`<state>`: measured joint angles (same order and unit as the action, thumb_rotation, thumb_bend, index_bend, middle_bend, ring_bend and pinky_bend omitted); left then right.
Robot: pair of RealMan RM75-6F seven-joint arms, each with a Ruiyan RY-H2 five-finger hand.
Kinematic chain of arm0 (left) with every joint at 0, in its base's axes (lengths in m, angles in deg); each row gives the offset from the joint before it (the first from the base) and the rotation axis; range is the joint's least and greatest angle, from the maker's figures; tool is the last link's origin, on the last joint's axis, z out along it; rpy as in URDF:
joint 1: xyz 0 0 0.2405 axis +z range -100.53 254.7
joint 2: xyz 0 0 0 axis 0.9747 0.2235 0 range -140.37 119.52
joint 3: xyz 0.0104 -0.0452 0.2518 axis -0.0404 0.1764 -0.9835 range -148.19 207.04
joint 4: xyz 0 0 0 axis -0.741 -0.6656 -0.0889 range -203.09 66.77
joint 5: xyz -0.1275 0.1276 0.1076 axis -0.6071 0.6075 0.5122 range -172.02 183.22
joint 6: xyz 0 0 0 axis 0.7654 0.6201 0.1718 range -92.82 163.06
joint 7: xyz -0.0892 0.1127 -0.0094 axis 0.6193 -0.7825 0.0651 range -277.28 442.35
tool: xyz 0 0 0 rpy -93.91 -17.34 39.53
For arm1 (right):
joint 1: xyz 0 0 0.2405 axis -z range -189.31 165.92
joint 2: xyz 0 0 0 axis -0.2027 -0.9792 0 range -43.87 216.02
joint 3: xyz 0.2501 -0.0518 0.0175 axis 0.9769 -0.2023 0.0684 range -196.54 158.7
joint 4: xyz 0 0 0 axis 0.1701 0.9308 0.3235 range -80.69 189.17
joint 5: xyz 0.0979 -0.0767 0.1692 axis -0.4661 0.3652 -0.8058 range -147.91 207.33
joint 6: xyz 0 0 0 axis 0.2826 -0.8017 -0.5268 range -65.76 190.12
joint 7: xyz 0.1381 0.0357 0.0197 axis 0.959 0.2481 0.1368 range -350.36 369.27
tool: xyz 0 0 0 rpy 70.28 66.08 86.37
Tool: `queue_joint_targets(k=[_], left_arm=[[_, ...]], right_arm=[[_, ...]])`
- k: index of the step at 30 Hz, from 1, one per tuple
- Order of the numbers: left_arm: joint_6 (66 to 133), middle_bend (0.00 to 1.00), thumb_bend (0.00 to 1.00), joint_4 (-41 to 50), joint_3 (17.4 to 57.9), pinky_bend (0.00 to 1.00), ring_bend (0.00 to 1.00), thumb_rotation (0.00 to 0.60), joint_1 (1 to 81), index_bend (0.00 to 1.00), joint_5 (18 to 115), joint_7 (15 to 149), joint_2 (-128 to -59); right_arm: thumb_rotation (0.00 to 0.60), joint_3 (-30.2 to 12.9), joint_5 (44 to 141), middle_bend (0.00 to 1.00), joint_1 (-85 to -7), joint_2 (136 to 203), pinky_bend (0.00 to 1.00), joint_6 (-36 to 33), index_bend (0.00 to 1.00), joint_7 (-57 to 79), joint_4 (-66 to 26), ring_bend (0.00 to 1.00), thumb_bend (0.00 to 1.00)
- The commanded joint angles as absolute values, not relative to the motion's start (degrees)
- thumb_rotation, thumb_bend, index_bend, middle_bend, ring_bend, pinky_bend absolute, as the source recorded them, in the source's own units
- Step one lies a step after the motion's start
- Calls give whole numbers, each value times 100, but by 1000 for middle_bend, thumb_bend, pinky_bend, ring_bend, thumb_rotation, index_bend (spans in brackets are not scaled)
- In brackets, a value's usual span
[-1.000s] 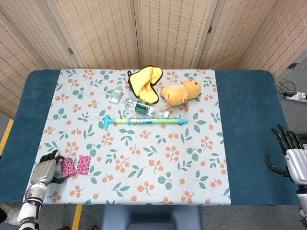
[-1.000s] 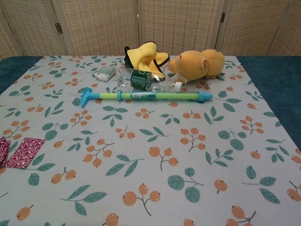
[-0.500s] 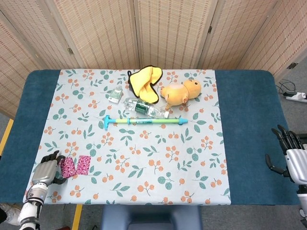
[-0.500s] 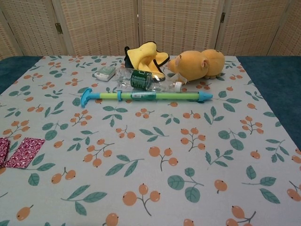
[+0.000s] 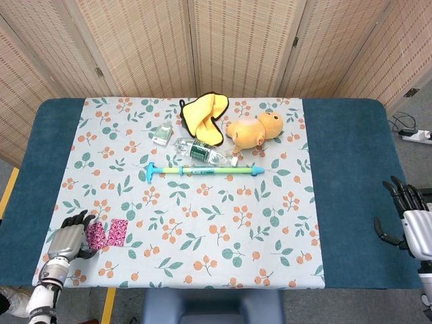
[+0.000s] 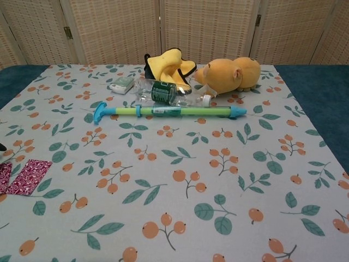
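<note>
the two pink patterned packets [image 5: 106, 233] lie side by side at the near left edge of the counter [image 5: 344, 169], just right of the left hand [image 5: 65, 240], long axes running away from the robot. the left hand's curled fingers touch the nearer packet; whether they pinch it cannot be told. the right hand [image 5: 409, 221] hovers far off, fingers spread, empty.

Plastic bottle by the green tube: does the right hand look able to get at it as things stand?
Probably yes. The right hand is open at the table's near right edge, far from the plastic bottle. Nothing stands on the cloth between them, though the green tube lies right in front of the bottle.
</note>
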<state>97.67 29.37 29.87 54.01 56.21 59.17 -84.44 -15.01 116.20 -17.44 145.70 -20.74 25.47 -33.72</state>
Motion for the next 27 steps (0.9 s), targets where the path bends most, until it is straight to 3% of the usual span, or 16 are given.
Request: queue_joint_targets(k=[1, 10, 27], left_arm=[[9760, 0, 290, 2920, 2962, 0, 0, 598, 5295, 155, 6036, 5846, -8470], [9308, 0, 289, 2871, 2906, 0, 0, 600, 4839, 163, 6083, 5179, -8597], [9064, 0, 287, 2932, 2705, 0, 0, 600, 4593, 130, 5710, 4843, -8521]], right_arm=[[400, -1499, 11619, 0, -1742, 14571, 0, -2078, 0, 2549, -3367, 0, 520], [399, -1511, 11582, 0, -1725, 14588, 0, -2056, 0, 2573, -3332, 0, 520], [400, -1503, 11558, 0, -1734, 14592, 0, -2016, 0, 2540, -3358, 0, 520]])
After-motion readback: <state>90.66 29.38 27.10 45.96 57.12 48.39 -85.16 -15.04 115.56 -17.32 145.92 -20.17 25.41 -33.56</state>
